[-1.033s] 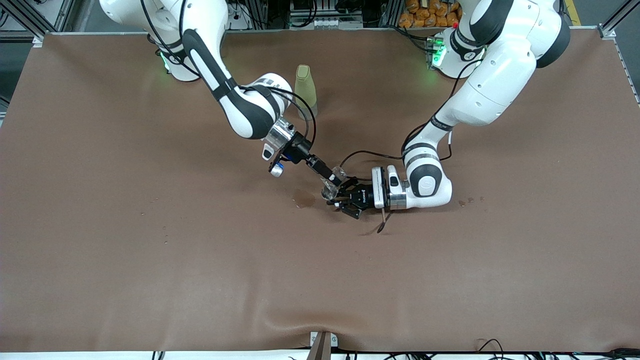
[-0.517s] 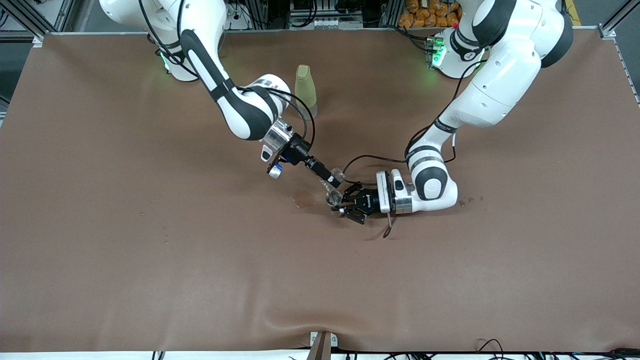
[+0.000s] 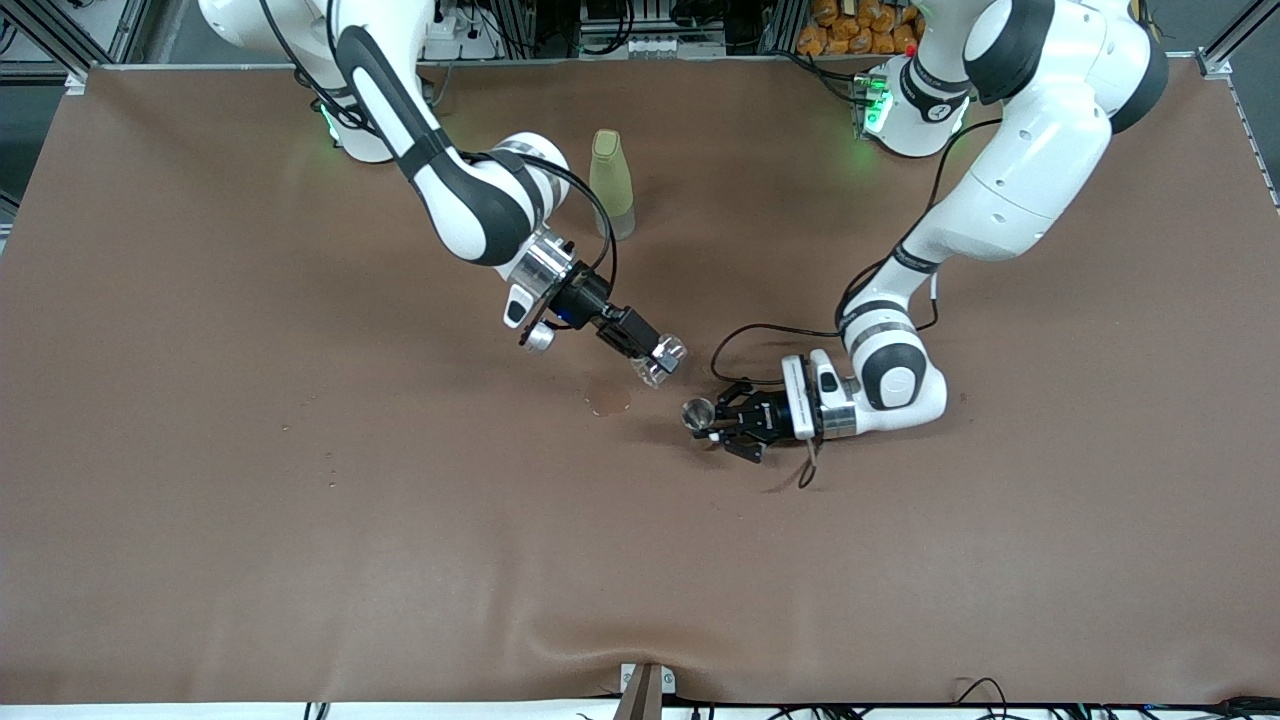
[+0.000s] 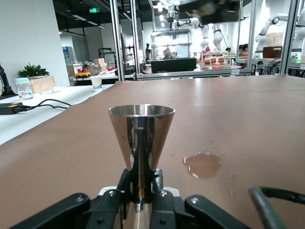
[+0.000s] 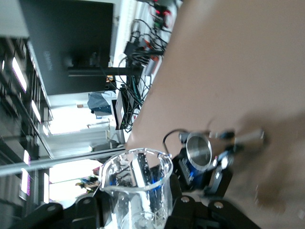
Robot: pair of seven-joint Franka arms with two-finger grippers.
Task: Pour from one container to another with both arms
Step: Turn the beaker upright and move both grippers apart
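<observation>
Front view: right gripper [image 3: 652, 361] grips clear cup [image 3: 663, 360]

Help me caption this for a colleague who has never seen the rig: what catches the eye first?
Mid-table, the right gripper holds a tiny clear glass cup tilted in the air over a small wet stain on the brown table cover. Beside it, toward the left arm's end, the left gripper holds a tapering metal cup upright. A tall yellow-green bottle stands farther from the front camera, untouched.
</observation>
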